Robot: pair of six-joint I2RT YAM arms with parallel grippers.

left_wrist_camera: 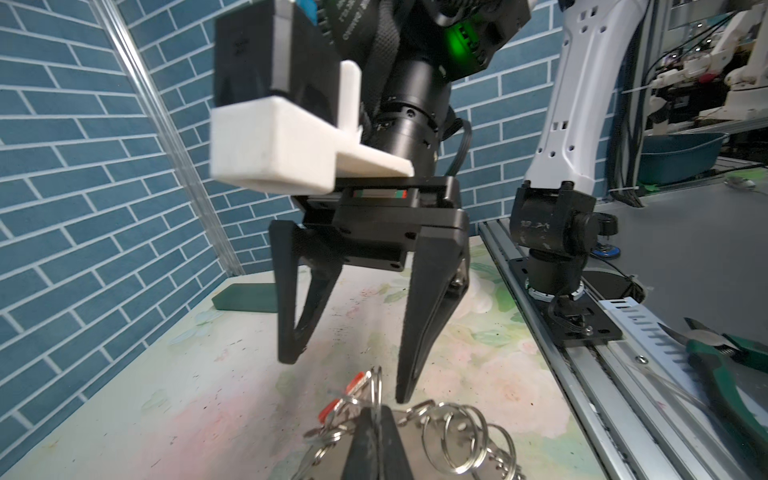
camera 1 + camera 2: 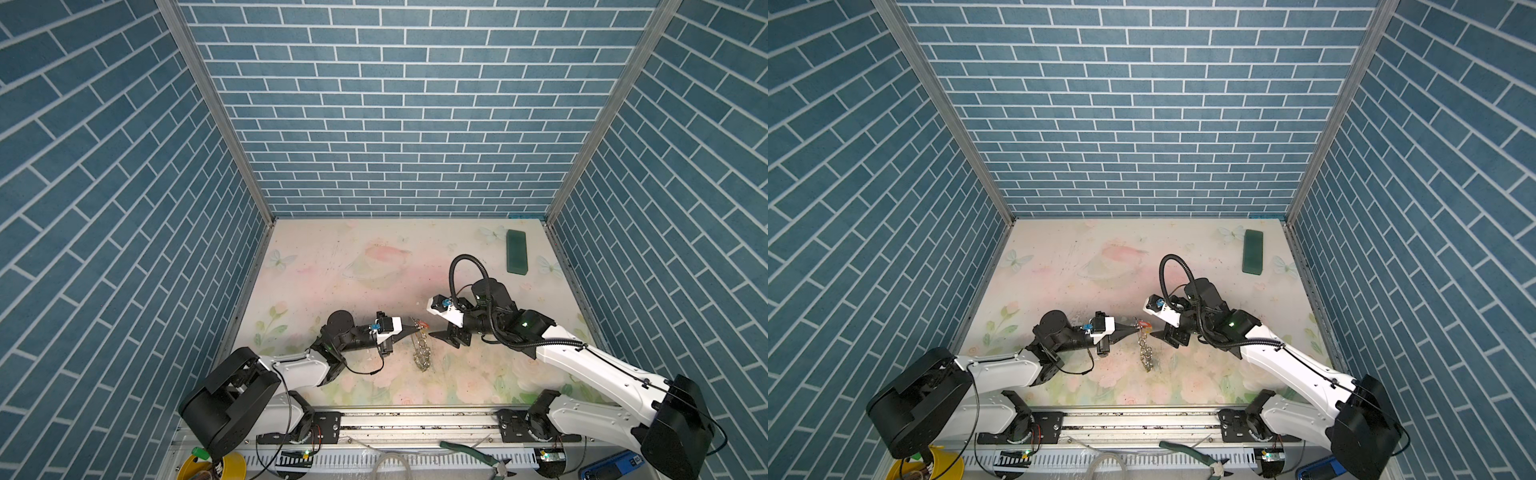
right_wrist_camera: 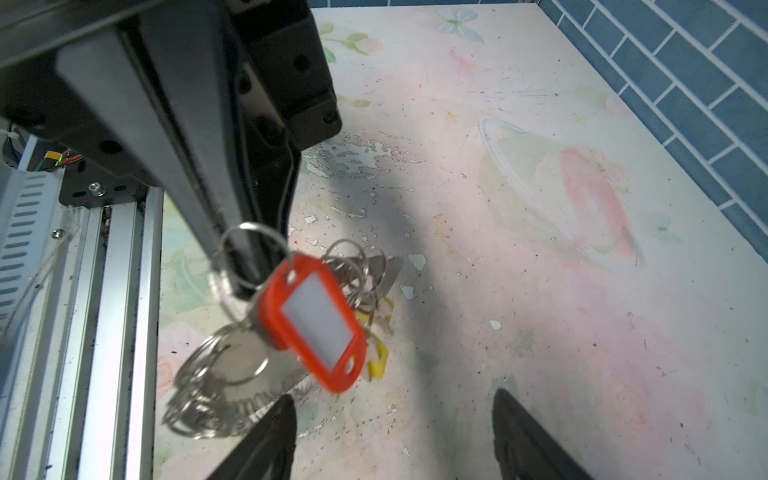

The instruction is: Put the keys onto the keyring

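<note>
We're clamping the left gripper (image 2: pixel 410 328) tight on one end of the keyring (image 2: pixel 422 353). The rest is hanging down from the tips over the table (image 2: pixel 332 266); we can't tell if its low end is touching. A red key (image 3: pixel 316 324) is dangling from a ring right at those tips, with a yellow key (image 3: pixel 378 357) showing behind it among the rings. The right gripper (image 3: pixel 392 405) is facing the red key from just beside, jaws apart, gripping nothing.

no readable text; print on right arm's wrist housing (image 1: pixel 347 18) too blurred, red key tag (image 3: pixel 312 324) label blank.
</note>
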